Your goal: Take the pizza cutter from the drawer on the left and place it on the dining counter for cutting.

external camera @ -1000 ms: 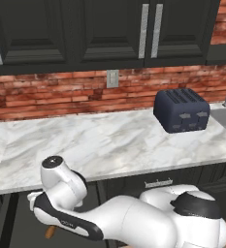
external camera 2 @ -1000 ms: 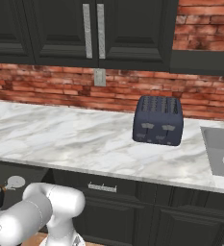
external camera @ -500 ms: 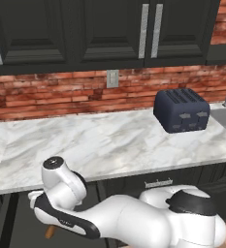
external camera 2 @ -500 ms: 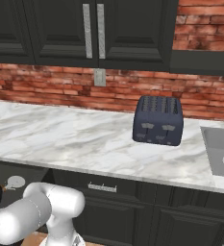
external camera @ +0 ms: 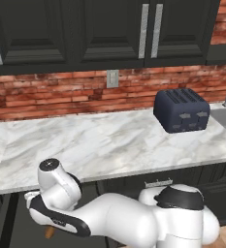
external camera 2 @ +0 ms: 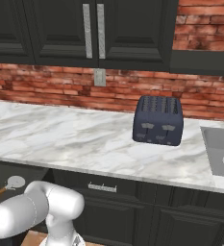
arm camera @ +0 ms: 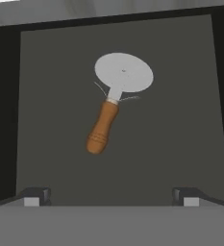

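- One drawer lies open under the hand camera, its dark flat floor bare but for a single tool; all places below are told from this drawer.
- In the left base view the arm bends down under the front edge of the marble worktop, well to the left of the dark toaster, so the hand hangs above the drawer there.
- Lying flat near the middle of the drawer floor is the pizza cutter, touching nothing else.
- Its long axis runs slantwise in the hand view: the round silver wheel points toward the drawer's far edge, the wooden handle slopes back toward the hand and a little to the left.
- Above the drawer's near part hangs the gripper, its jaws spread wide and holding nothing; the two dark fingertips stand far apart at either side.
- From the jaws the cutter lies ahead and clear of both tips, with the handle's butt end nearest.
- My judgement: the hand must go forward and down over the handle, and probably roll slightly so the jaws close across its slanted axis.
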